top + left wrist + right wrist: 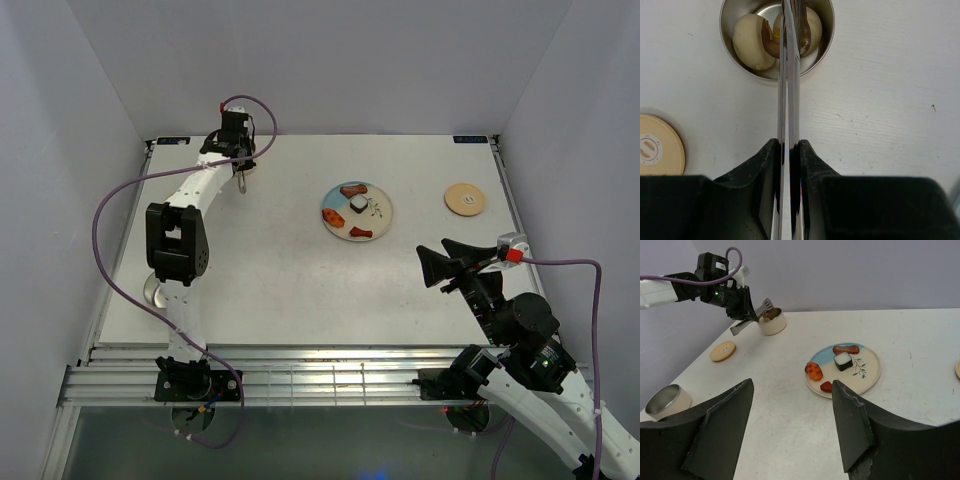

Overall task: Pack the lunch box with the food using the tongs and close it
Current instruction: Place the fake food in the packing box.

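Note:
At the far left my left gripper (788, 145) is shut on the silver tongs (788, 95). The tongs' tips reach into one steel tin of the lunch box (735, 45), which holds white and brown food (751, 40). I cannot tell whether the tips grip a piece. A wooden lid (657, 147) lies beside this tin. The second tin (665, 401) stands empty at the table's left edge. More food, a brown piece (846, 349), a dark-and-white roll (843, 361), an orange piece (814, 371) and a red piece (826, 386), lies on the plate (867, 372). My right gripper (791, 385) hangs open with nothing in it near the front right.
The other wooden lid (466, 199) lies at the back right of the table. The plate (378, 215) sits mid-table. Grey walls close in the left, back and right sides. The left arm (180, 230) stretches along the left side, partly covering the empty tin (155, 292).

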Available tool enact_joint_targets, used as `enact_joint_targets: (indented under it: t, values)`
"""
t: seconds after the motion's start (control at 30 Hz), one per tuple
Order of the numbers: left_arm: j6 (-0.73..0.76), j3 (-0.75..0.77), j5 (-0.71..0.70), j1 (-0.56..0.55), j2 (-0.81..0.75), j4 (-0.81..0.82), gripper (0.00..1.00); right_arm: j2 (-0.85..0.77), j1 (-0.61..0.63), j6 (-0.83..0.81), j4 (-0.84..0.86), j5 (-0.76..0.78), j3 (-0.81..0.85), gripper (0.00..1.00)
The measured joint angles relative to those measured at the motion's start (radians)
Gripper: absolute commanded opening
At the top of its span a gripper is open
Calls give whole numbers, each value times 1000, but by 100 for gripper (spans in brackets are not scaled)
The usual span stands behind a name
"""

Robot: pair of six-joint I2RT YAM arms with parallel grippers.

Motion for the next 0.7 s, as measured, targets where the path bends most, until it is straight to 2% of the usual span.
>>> enact_joint_targets:
  t: [0.13,0.3,0.7]
  values:
    - [0,-11,0,0,2,1,10,0,0,0,0,0,0,70]
    - [8,-11,0,0,2,6,17,0,0,0,0,0,0,70]
    - [16,-12,0,0,40,15,24,0,0,0,0,0,0,70]
